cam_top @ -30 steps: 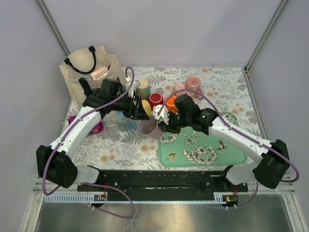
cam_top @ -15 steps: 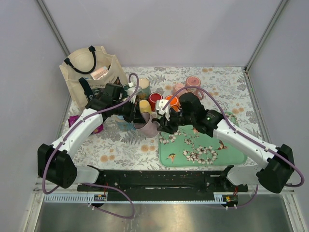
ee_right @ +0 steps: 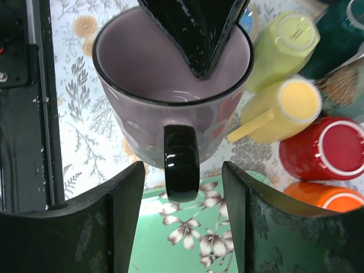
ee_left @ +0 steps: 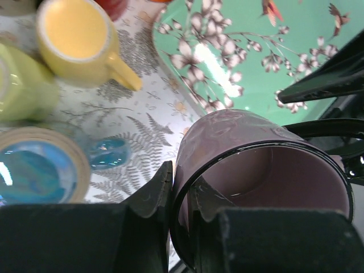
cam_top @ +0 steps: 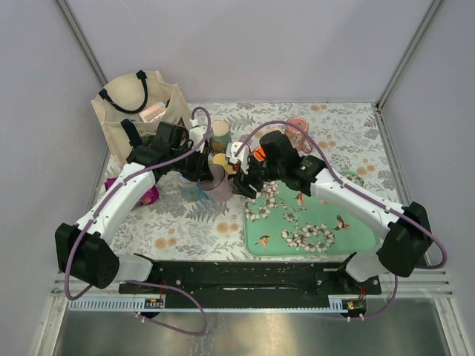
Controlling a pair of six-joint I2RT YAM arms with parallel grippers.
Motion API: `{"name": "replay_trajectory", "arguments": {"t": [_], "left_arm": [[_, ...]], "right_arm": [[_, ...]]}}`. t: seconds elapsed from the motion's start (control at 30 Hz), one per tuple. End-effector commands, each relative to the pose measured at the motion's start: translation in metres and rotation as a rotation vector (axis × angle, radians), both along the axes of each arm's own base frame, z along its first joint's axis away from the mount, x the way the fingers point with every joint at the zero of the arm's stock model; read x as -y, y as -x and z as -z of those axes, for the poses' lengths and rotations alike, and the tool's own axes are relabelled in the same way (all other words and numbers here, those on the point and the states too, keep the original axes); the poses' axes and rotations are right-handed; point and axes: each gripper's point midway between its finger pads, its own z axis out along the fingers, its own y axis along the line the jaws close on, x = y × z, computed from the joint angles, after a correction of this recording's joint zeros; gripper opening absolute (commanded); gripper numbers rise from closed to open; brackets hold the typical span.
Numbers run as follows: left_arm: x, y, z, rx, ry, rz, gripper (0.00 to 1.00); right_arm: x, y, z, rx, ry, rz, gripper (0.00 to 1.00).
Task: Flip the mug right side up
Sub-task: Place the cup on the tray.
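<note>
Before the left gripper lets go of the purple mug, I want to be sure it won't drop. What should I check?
1. left gripper shut on the purple mug rim, one finger inside: ok.
2. Mug opening faces up: ok.
3. Mug base resting on the table: cannot tell.
4. right gripper open, fingers either side of the handle, not touching it: ok.
5. Clear of the yellow mug: cannot tell.
</note>
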Motion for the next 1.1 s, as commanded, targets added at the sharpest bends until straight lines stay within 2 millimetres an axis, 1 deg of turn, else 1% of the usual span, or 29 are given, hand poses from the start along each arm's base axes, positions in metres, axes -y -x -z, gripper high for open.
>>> {"name": "replay_trajectory", "arguments": {"t": [0.0,0.13,0.2,0.27,0.33,0.37,0.4,0.43,0.5,0.53,0.57,0.63,0.67,0.7,0.73,0.77,0.83,0.93,1.07], "left_arm": [[-0.004,-0.025,-0.034,0.147,-0.026,-0.02,0.0],[0.005,-0.025,-0.039,0.129,0.031,-0.021,0.0],[0.008,-0.026,-0.039,0.123,0.042,-0.014,0.0],[0.009,-0.027,-0.042,0.125,0.046,-0.011,0.0],[0.011,-0.029,-0.046,0.128,0.056,-0.01,0.0],[0.012,-0.029,-0.047,0.127,0.062,-0.005,0.0],[0.012,-0.03,-0.048,0.13,0.064,-0.005,0.05],[0.011,-0.031,-0.049,0.13,0.064,-0.006,0.16],[0.008,-0.032,-0.05,0.143,0.058,-0.012,0.5],[0.005,-0.032,-0.05,0.147,0.048,-0.021,0.63],[0.002,-0.032,-0.052,0.158,0.041,-0.031,0.73],[-0.004,-0.032,-0.049,0.168,0.028,-0.041,0.8],[-0.005,-0.032,-0.047,0.184,0.016,-0.026,0.83],[-0.007,-0.031,-0.046,0.195,0.009,-0.014,0.85],[-0.009,-0.032,-0.046,0.204,0.003,-0.008,0.86],[-0.01,-0.031,-0.046,0.211,-0.002,-0.004,0.87],[-0.015,-0.034,-0.049,0.228,-0.012,-0.008,0.88],[-0.021,-0.036,-0.056,0.252,-0.035,-0.014,0.9],[-0.025,-0.036,-0.055,0.251,-0.051,-0.017,0.9]], "right_arm": [[-0.013,-0.01,-0.034,0.061,-0.037,-0.012,0.64],[-0.02,-0.01,-0.024,0.093,-0.003,-0.022,0.61],[-0.023,-0.01,-0.016,0.098,0.017,-0.014,0.51],[-0.027,-0.013,-0.013,0.119,0.024,0.001,0.41],[-0.028,-0.016,-0.011,0.137,0.036,0.004,0.21],[-0.027,-0.018,-0.012,0.145,0.036,0.015,0.08],[-0.024,-0.022,-0.011,0.156,0.041,0.033,0.0],[-0.021,-0.023,-0.013,0.169,0.036,0.049,0.0],[-0.008,-0.02,-0.012,0.165,0.024,0.057,0.0],[0.001,-0.021,-0.013,0.173,0.02,0.068,0.0],[0.012,-0.022,-0.008,0.18,0.029,0.085,0.0],[0.037,-0.025,-0.001,0.188,0.04,0.127,0.0],[0.047,-0.025,0.006,0.178,0.044,0.137,0.0],[0.058,-0.025,0.009,0.171,0.044,0.147,0.0],[0.065,-0.021,0.014,0.164,0.039,0.136,0.0],[0.075,-0.019,0.025,0.152,0.052,0.132,0.0],[0.089,-0.018,0.038,0.138,0.06,0.127,0.0],[0.1,-0.019,0.056,0.096,0.057,0.127,0.0],[0.102,-0.019,0.077,0.043,0.068,0.105,0.0]]}}
